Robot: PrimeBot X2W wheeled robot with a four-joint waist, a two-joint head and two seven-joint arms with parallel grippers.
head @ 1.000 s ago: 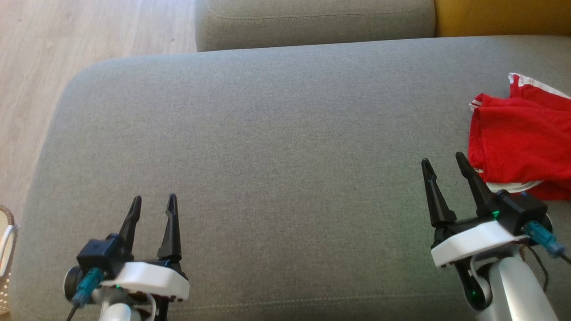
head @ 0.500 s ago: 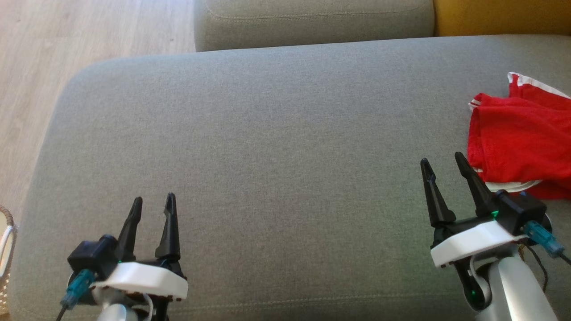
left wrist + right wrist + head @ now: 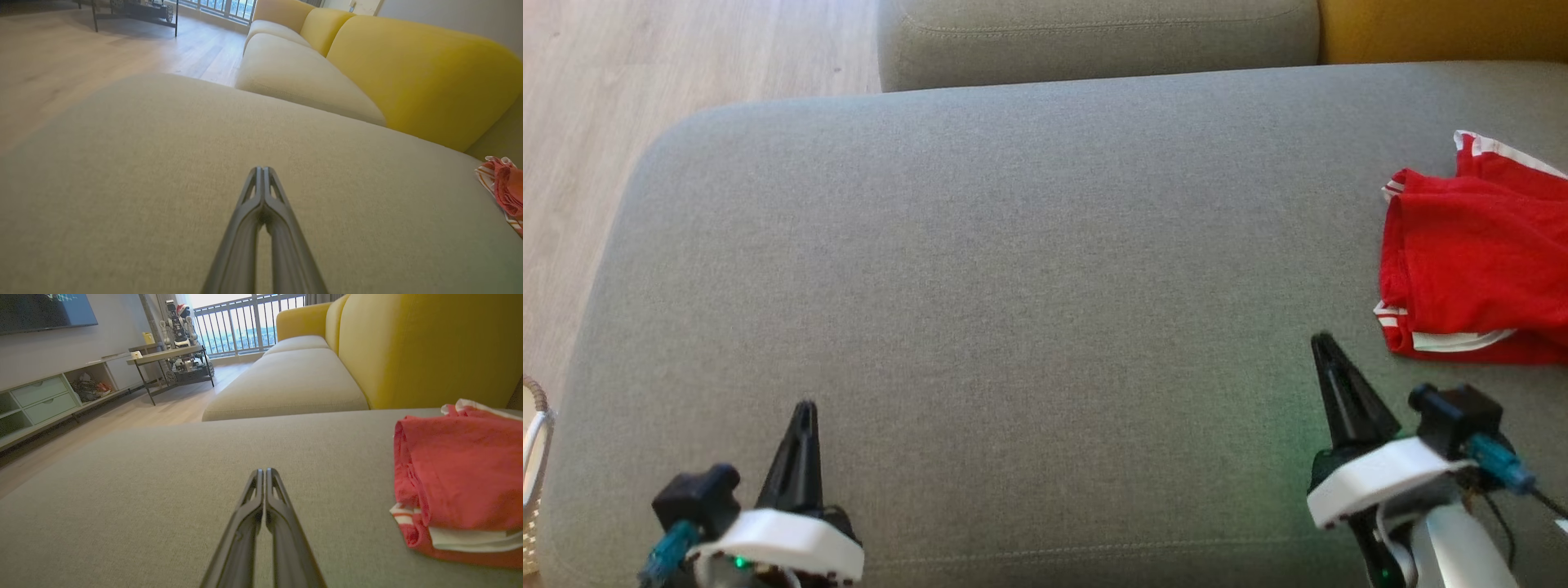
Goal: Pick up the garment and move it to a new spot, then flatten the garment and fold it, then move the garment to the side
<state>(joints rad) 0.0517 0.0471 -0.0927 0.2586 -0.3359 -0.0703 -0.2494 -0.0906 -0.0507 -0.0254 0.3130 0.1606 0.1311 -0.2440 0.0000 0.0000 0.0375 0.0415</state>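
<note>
The garment [image 3: 1474, 257] is red with white trim and lies folded at the right edge of the grey sofa cushion [image 3: 1013, 269]. It appears again in the right wrist view [image 3: 457, 477] and as a sliver in the left wrist view [image 3: 506, 188]. My right gripper [image 3: 1323, 341] is shut and empty, low at the front, just left of the garment and apart from it. My left gripper [image 3: 805, 408] is shut and empty near the front left of the cushion. Both wrist views show each pair of fingers pressed together over bare fabric, the left gripper [image 3: 262, 169] and the right gripper [image 3: 262, 471].
A second grey seat cushion [image 3: 1094, 37] lies beyond the big one, with a yellow backrest [image 3: 1445, 28] at the far right. Wooden floor [image 3: 621, 82] runs along the left. A woven basket [image 3: 533, 465] sits at the left edge. A TV unit [image 3: 45, 400] and side table [image 3: 171, 359] stand across the room.
Both grippers have gone from open to shut and drawn back toward the front edge. The garment has stayed where it lay.
</note>
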